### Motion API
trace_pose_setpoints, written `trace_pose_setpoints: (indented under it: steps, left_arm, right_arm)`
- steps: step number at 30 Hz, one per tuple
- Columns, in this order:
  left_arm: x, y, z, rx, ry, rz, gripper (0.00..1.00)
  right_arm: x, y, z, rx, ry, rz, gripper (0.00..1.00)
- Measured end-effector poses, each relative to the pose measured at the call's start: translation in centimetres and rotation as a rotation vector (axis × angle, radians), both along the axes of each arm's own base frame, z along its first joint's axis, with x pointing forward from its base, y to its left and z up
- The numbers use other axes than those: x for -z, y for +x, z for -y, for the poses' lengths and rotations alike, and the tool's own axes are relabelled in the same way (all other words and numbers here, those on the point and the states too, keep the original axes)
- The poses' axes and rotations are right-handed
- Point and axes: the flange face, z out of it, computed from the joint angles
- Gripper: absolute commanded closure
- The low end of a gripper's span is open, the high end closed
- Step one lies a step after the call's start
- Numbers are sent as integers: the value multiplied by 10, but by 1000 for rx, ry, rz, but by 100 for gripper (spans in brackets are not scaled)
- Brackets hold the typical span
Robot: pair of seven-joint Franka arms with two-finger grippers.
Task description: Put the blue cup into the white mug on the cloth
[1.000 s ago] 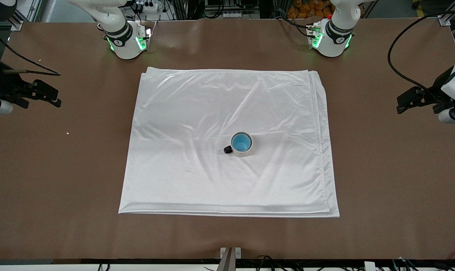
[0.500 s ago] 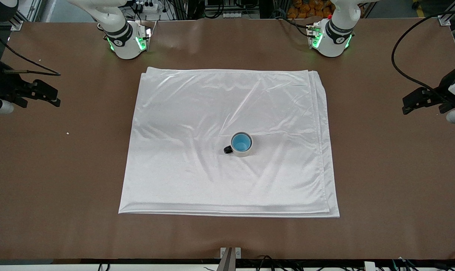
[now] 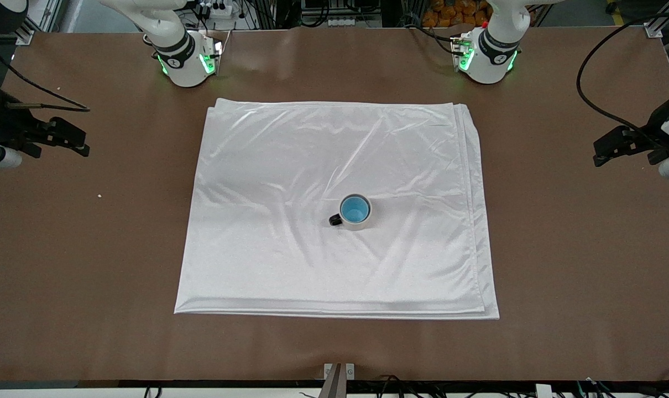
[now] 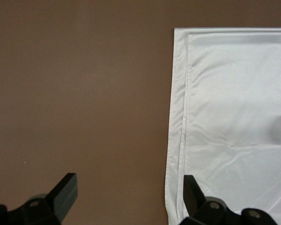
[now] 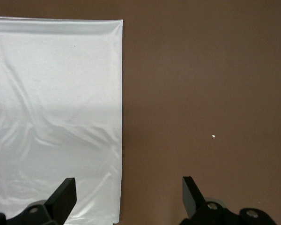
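Observation:
The blue cup sits upright inside the white mug, with only its bright blue inside showing. The mug's black handle points toward the right arm's end. The mug stands on the cloth, nearer to the front camera than the cloth's middle. My left gripper is open and empty over bare table at the left arm's end; its wrist view shows the open gripper beside the cloth's layered edge. My right gripper is open and empty over bare table at the right arm's end, also shown beside the cloth.
The brown table surrounds the cloth. The two arm bases stand at the back edge. A small white speck lies on the table near the right gripper. A metal bracket sits at the front edge.
My left gripper has drawn a little farther away from the cloth toward the table's end. The right gripper, the mug and the cup have not visibly moved.

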Motion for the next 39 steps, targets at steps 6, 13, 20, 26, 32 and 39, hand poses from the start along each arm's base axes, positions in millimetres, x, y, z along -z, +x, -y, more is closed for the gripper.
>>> trace_pose_setpoints:
  steps: [6,13,20,26,32,39]
  left_arm:
    - [3,0,4,-1,-48,-7,0]
    - [4,-2,5,-1,-59,6,0]
    - [-1,-9,5,-1,-57,22,0]
    - [-12,-16,4,-4,-56,51,0]
    - [-16,-20,4,-4,-55,60,0]
    - [-15,-20,4,-4,-52,60,0]
  right_arm:
    - [0,0,0,0,0,-1,0]
    - [1,0,0,0,0,-2,0]
    - [1,0,0,0,0,-4,0]
    - [1,-1,0,0,0,-6,0]
    - [1,-1,0,0,0,-8,0]
    - [2,-2,0,0,-1,-22,0]
